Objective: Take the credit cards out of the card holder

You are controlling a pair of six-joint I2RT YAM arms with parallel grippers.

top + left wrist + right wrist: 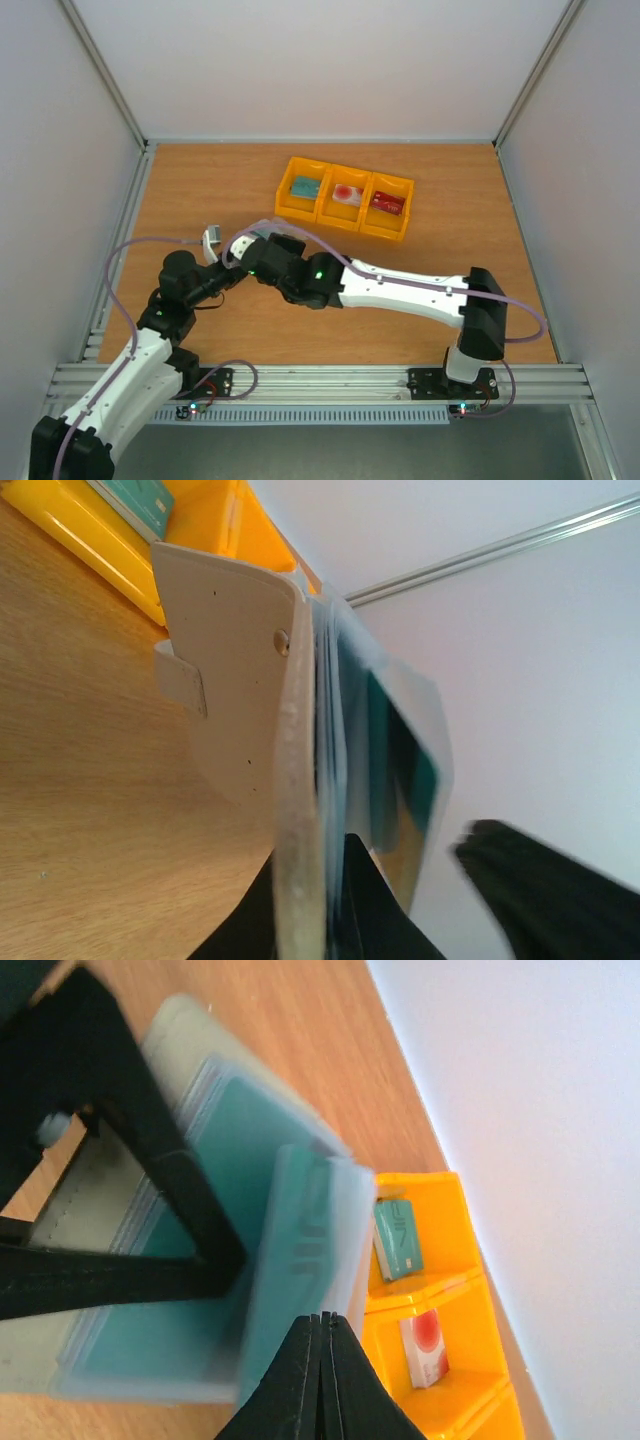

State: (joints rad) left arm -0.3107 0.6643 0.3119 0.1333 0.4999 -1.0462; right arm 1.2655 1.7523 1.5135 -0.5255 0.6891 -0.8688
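Observation:
The card holder point(235, 650), cream outside with a strap tab, stands on edge between my left gripper's point(310, 865) fingers, which are shut on it. Its translucent grey-blue sleeves fan open, and one holds a teal card point(405, 770). In the top view the holder point(213, 238) shows just behind both grippers. My right gripper point(322, 1322) is shut, its tips at the edge of the teal card's sleeve point(300, 1250). I see nothing between its jaws. In the left wrist view it is a blurred dark shape point(545, 890) just apart from the sleeves.
A yellow three-compartment tray point(400, 232) stands at the back of the table, with a teal card point(304, 187), a pink-and-white card point(348, 194) and a dark red card point(388, 203), one per compartment. Grey walls enclose the wooden table point(470, 240).

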